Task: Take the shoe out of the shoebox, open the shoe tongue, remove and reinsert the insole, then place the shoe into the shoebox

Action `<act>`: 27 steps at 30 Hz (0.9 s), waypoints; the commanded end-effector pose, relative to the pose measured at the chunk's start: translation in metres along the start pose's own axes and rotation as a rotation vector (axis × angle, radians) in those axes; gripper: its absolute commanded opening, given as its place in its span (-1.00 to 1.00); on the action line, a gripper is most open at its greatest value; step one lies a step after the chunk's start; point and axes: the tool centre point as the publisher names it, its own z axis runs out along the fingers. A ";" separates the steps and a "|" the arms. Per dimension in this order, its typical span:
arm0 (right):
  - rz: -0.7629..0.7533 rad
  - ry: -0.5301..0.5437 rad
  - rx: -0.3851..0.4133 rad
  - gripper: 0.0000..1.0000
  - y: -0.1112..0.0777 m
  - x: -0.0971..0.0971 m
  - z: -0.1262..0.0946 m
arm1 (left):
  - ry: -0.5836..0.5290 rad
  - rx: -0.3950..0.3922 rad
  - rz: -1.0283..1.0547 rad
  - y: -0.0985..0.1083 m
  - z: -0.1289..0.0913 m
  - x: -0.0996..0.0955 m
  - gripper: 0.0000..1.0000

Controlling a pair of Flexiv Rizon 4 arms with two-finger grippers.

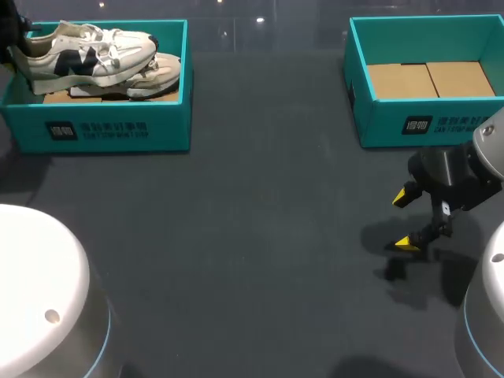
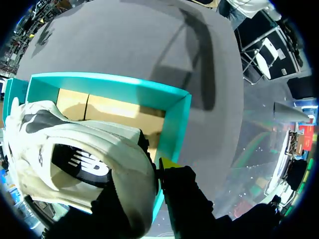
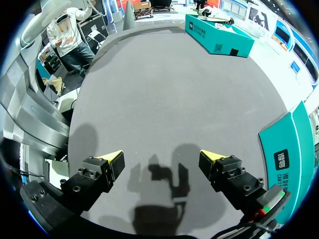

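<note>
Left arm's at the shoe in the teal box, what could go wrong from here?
The white sneaker with dark panels lies across a second shoe in the teal cardboard shoebox; lifting could drag that one or snag the rim.
The left gripper seems at the heel end, so the toe may droop.
The open right gripper hangs far away, unable to steady the box.

the shoe [image 2: 75,159] hides most of the left pincer [image 2: 158,173].
</note>
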 end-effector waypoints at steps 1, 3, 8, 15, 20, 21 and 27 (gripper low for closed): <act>0.000 -0.004 0.003 1.00 0.000 0.002 0.000 | 0.005 -0.013 -0.004 -0.011 -0.032 0.004 -1.00; 0.000 -0.004 0.003 1.00 0.000 0.002 0.000 | 0.018 -0.028 -0.008 -0.015 -0.044 0.005 -1.00; 0.000 -0.004 0.003 1.00 0.000 0.002 0.000 | 0.028 -0.063 -0.001 -0.029 -0.068 0.007 -1.00; 0.000 -0.004 0.003 1.00 0.000 0.002 0.000 | 0.048 -0.085 0.018 -0.059 -0.086 0.008 -1.00; 0.000 -0.004 0.003 1.00 0.000 0.002 0.000 | 0.062 -0.085 0.044 -0.083 -0.097 0.005 -1.00; 0.000 -0.004 0.003 1.00 0.000 0.002 0.000 | 0.059 -0.086 0.049 -0.089 -0.099 0.003 -1.00; 0.000 -0.004 0.003 1.00 0.000 0.002 0.000 | 0.034 -0.109 0.069 -0.123 -0.114 -0.013 -1.00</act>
